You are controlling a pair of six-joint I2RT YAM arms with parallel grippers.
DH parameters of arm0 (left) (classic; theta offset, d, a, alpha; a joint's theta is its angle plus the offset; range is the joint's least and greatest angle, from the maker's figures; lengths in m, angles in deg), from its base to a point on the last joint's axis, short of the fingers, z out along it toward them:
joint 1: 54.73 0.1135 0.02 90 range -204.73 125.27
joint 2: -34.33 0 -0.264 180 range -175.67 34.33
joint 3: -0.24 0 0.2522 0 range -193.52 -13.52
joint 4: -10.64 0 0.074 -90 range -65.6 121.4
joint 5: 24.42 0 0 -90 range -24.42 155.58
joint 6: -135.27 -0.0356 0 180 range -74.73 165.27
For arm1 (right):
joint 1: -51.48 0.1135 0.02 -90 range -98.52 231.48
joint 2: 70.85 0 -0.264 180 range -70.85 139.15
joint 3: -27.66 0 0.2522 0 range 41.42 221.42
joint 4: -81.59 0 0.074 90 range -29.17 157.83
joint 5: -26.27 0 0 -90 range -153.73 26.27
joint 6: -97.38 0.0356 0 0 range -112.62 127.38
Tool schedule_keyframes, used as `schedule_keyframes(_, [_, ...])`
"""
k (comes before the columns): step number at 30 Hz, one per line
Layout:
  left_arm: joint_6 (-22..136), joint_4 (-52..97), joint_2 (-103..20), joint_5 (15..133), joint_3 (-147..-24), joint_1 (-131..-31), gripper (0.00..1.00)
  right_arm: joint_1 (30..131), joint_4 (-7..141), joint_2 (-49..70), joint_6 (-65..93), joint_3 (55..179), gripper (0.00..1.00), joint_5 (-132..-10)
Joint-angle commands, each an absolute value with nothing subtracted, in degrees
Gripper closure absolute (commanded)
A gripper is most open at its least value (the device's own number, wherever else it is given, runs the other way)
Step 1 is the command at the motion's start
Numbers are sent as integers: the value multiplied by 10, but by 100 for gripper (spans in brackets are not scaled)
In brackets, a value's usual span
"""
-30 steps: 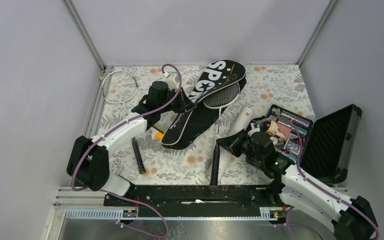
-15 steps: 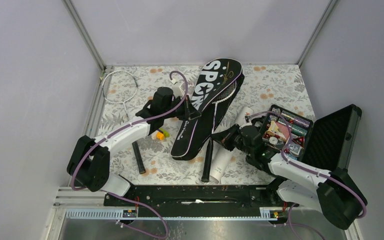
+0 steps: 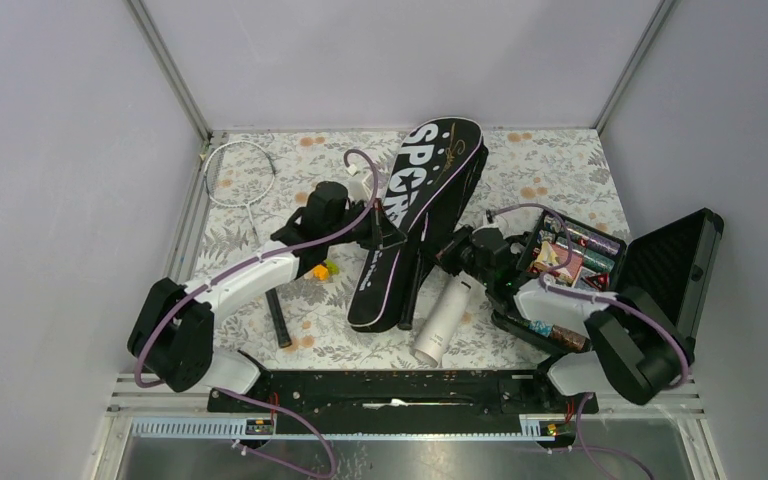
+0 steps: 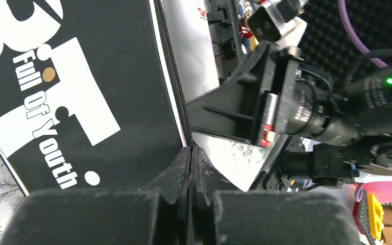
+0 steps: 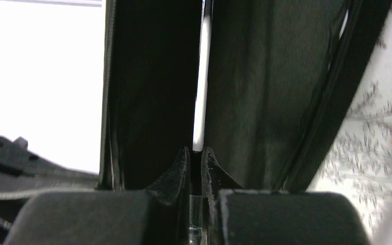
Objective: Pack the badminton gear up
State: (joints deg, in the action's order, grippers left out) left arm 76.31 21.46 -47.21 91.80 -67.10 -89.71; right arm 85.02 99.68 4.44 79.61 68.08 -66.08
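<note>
The black bag lettered "SPORT" (image 3: 415, 205) lies slanted in mid-table. My left gripper (image 3: 387, 234) is shut on the bag's zip edge (image 4: 169, 102), holding the upper flap. My right gripper (image 3: 452, 252) is shut on the thin white shaft (image 5: 202, 92) of one racket, between the bag's black walls. That racket's head is hidden in the bag and its black handle (image 3: 407, 300) sticks out along the bag's right side. The long white tube (image 3: 440, 318) lies just right of it. The second racket (image 3: 240, 170) lies far left, its handle (image 3: 276, 312) nearer. No white shuttlecock shows.
An open black hard case (image 3: 570, 262) of colourful foil-wrapped items stands at the right, its lid (image 3: 672, 280) raised. Small yellow, orange and green items (image 3: 321, 269) lie under my left arm. Grey walls close in the floral table on three sides.
My right gripper has moved left and away with the racket, whose head has gone under the bag's flap. My left gripper has shifted nearer with the flap. The tube has shifted nearer.
</note>
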Motion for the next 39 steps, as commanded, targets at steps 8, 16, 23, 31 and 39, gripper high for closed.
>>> schedule_keyframes(8, [910,31,-430,940,-595,-902,100,834,1162,187,759,790,100,-555])
schedule_keyframes(16, [936,-30,-449,916,-577,-904,100,834,1205,275,727,841,100,-534])
schedule_keyframes(23, [974,-86,-472,904,-567,-904,100,834,1202,296,724,852,100,-513])
schedule_keyframes(31, [911,6,-493,840,-590,-904,91,834,1076,267,730,853,64,-538])
schedule_keyframes(39, [869,87,-474,799,-620,-903,62,834,904,146,708,826,44,-519])
